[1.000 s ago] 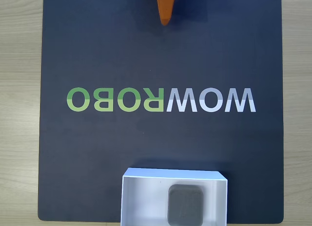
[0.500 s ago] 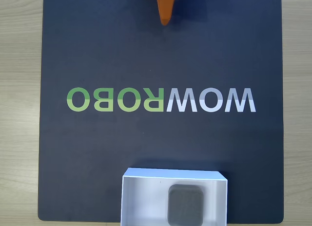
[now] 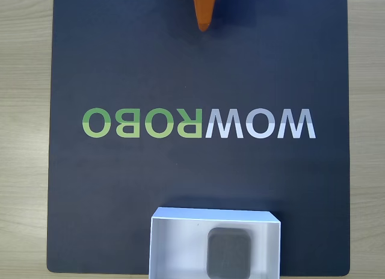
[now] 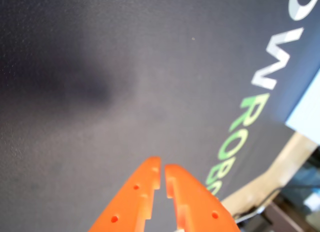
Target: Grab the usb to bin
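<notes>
Orange jaws first: in the wrist view our gripper (image 4: 161, 168) sits low in the picture with its tips pressed almost together, only a hairline slit between them and nothing in it, so we call it clenched and empty. Beneath it we see plain dark mat (image 4: 100, 92), and further right the printed letters (image 4: 250, 112) running off toward the pale table edge.

Moving to the fixed view, and again from the left: bare wooden table (image 3: 24, 141), then the mat (image 3: 120, 62) with the green and white logo (image 3: 198, 123) across its middle. Up at the far edge we catch one orange finger (image 3: 204, 11) poking into frame, well apart from everything else. Down at the near edge, right of centre, stands the bin (image 3: 157, 243), and the usb (image 3: 228, 254) lies flat inside it, on the floor toward its right half.

So we judge the job done: usb binned, grip let go, arm parked far off. Nothing looks left to do.
</notes>
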